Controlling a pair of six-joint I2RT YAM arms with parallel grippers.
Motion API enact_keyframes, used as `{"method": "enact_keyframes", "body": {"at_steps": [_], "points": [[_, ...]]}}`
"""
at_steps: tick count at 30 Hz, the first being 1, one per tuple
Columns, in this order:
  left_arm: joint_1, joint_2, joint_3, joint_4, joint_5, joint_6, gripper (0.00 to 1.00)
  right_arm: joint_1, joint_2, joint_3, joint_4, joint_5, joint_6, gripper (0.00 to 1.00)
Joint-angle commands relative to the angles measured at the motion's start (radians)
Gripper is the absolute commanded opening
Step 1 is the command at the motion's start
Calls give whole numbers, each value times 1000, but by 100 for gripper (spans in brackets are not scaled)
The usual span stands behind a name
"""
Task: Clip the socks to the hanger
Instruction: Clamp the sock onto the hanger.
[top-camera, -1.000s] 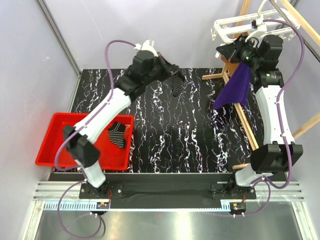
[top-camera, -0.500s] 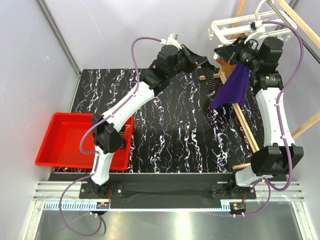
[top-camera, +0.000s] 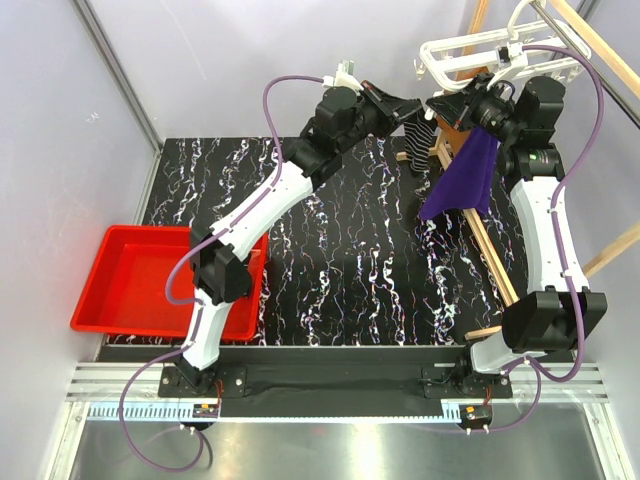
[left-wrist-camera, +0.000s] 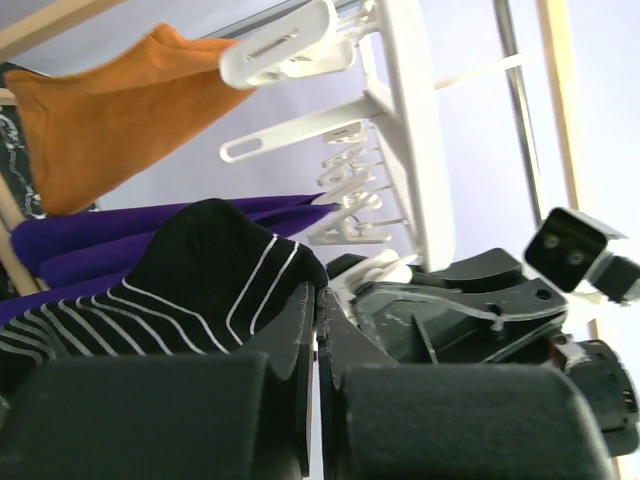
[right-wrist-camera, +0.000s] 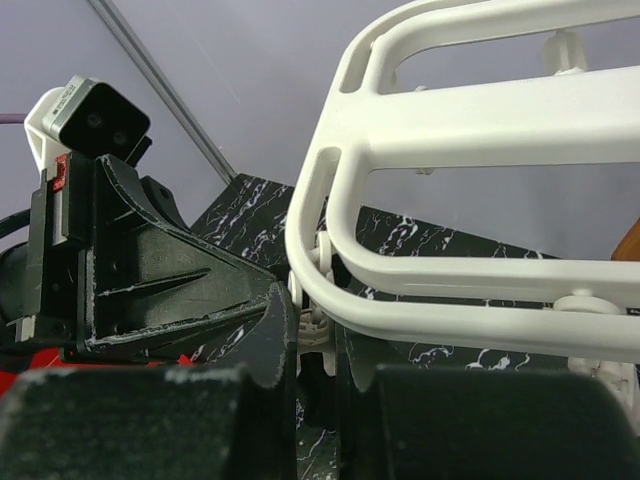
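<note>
Top external view: at one o'clock, the left gripper (top-camera: 402, 107) is clamped on a striped sock (top-camera: 417, 138), just at nine o'clock of the hanger (top-camera: 455, 52). The right gripper (right-wrist-camera: 312, 308) pinches a clip (right-wrist-camera: 311, 330). Next, I judge, the sock's edge must enter that clip.

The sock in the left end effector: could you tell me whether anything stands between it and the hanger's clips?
Nothing visible does. The sock sits just short of the clips of the hanger; the purple cloth hangs behind it, and the right end effector grips one clip.
</note>
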Motion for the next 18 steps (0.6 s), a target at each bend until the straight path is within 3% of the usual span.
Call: {"method": "enact_keyframes", "body": {"at_steps": [1,18], "points": [[-6,3,48,73,-2,-33,0,7,-32,1,26,-76,-4,0],[-12,3,20,168,16,-146,0,7,-33,-22,38,-62,-18,0]]}}
